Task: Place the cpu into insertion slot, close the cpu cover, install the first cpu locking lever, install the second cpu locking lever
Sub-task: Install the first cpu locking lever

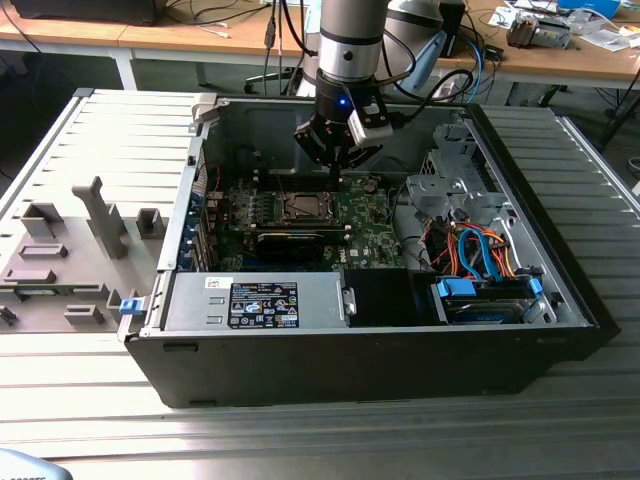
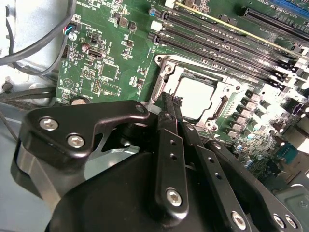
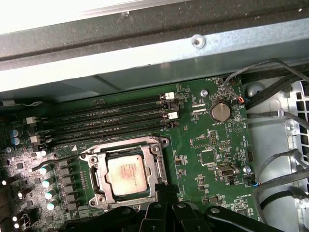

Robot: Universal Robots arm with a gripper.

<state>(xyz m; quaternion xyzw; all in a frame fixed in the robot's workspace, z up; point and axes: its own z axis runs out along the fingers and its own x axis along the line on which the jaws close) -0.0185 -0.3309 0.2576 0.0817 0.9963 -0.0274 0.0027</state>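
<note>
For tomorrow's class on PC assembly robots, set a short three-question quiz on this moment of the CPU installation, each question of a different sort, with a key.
1. True or false: the cpu already lies in the insertion slot.
2. The gripper is nearest to: A) the coin battery; B) the edge of the cpu cover; C) the blue cables.
3. Fill in: in the exterior view, the arm reaches down into an open computer ____.

Key: 1 true; 2 B; 3 case.
</note>
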